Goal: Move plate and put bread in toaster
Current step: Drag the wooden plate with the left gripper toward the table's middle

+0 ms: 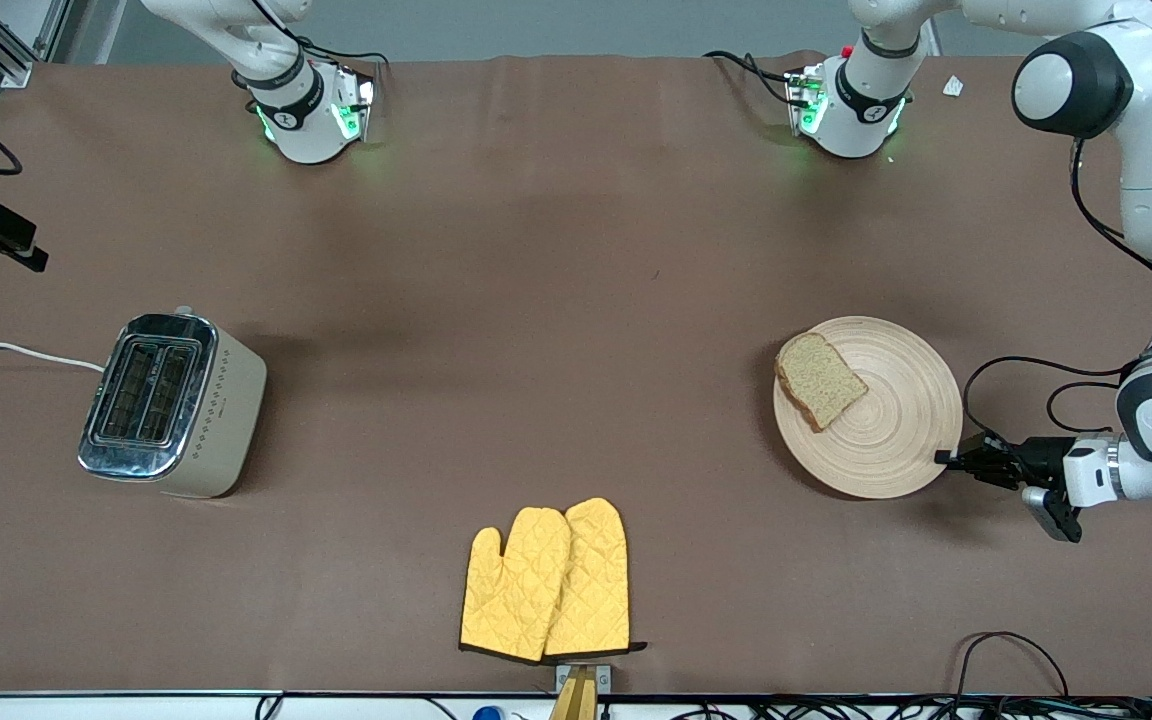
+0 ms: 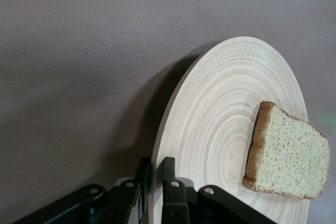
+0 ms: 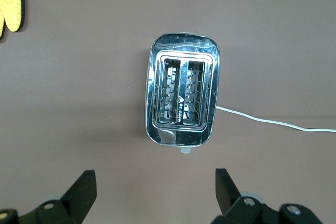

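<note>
While clamped: left gripper (image 1: 946, 459), plate (image 1: 886, 420) rim.

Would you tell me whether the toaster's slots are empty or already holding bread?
Empty. The toaster shows only bare wire racks in both slots, and the bread lies on the plate.

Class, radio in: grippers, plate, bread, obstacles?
Left gripper shut on plate rim. Right gripper open above toaster. Bread on plate. Oven mitts lie between.

White, rounded arm shells with black joint bands and loose black cables; black grippers; green lights glow at both bases.
</note>
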